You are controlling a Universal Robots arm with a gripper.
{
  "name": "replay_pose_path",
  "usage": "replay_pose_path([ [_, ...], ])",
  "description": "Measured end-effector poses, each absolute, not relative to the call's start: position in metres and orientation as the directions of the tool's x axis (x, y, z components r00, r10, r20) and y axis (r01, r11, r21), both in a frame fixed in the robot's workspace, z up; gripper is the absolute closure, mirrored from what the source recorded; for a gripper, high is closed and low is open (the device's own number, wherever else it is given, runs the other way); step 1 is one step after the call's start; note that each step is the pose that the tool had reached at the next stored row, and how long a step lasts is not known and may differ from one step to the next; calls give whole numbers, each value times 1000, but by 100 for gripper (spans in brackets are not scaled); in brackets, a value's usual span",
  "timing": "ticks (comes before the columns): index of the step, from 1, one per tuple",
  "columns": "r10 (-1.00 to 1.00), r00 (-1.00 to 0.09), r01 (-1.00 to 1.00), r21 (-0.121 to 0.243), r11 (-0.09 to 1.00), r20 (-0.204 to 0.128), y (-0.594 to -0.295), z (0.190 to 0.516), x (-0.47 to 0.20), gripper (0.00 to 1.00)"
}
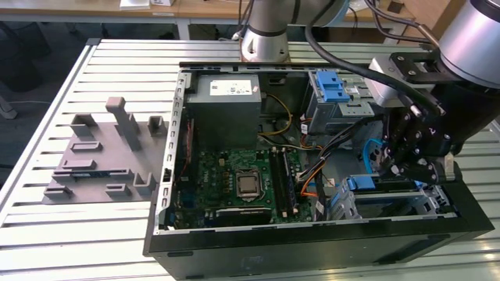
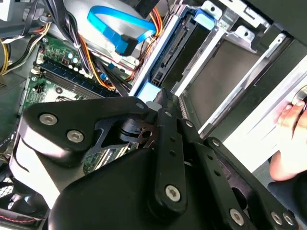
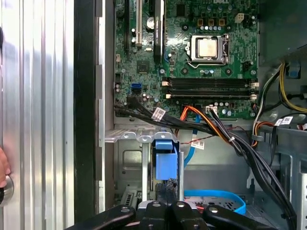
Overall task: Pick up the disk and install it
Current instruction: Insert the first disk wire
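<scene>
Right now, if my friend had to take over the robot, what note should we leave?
Gripper: at the drive cage, right by the disk; grip unclear.
Disk: on edge in the cage slot inside the open computer case.
Done: disk is in the slot.
Left: cannot tell if it is fully seated.
A person's hand rests beside the case.

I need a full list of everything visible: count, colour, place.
open metal computer case: one, black, on the table
slatted metal table: one, silver, under the case
motherboard: one, green, inside the case
metal box with white sticker: one, grey, case's far end
disk in blue plastic bracket: one, blue-framed, near drive cage
ridged plastic latch: one, blue, far drive cage
moulded fixture plate: one, grey, exterior view's left
person's hand: one, beside the case
robot arm: one, silver, behind the case
gripper: one, black, over the disk
</scene>
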State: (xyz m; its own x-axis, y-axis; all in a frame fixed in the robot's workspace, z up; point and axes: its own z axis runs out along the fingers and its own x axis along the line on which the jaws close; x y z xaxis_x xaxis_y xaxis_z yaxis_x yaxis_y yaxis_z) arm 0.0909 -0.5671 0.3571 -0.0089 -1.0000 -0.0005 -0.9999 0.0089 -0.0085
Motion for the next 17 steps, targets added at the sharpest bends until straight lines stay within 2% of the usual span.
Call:
replay_pose_path([
  [17, -1000, -9, -1000, -8, 9, 7, -565, 357, 123, 89],
])
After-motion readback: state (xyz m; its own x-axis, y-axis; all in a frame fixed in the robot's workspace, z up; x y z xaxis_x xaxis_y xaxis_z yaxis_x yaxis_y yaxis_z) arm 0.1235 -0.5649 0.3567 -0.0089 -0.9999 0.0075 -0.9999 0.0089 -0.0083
